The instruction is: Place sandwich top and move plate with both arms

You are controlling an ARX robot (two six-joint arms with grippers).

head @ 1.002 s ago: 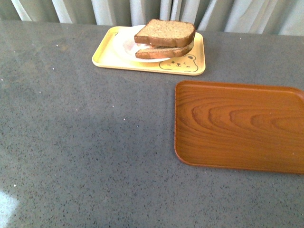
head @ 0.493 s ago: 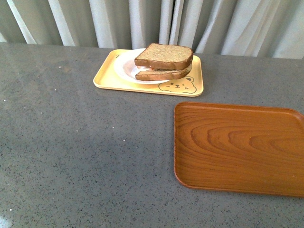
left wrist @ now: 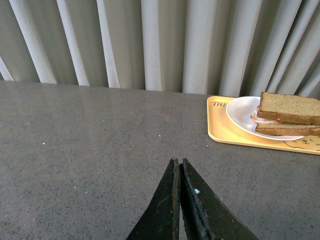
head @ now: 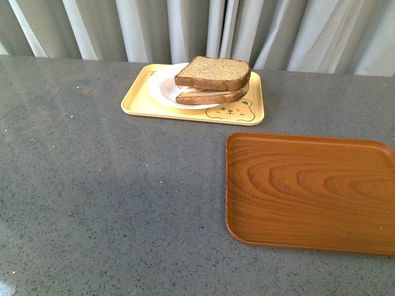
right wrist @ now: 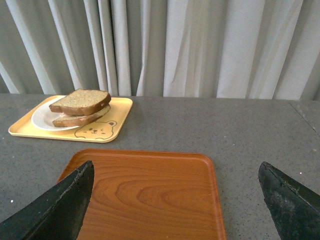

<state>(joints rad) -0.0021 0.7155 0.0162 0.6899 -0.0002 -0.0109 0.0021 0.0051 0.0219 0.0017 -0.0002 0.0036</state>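
The sandwich top [head: 213,72] sits stacked on the plate [head: 162,88] inside the yellow tray [head: 139,98], apparently awaiting lifting; left gripper [left wrist: 179,165] pinched empty, right gripper [right wrist: 175,176] spread wide.

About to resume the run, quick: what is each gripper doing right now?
Left gripper: closed, holding nothing.
Right gripper: open wide, empty, above the wooden tray.

A yellow tray [head: 142,100] with a bear face printed on it sits near the far edge of the grey speckled worktop [head: 111,197]. A bare brown wooden tray [head: 308,191] lies nearer, apart from it. Pale curtains [head: 185,28] hang behind.
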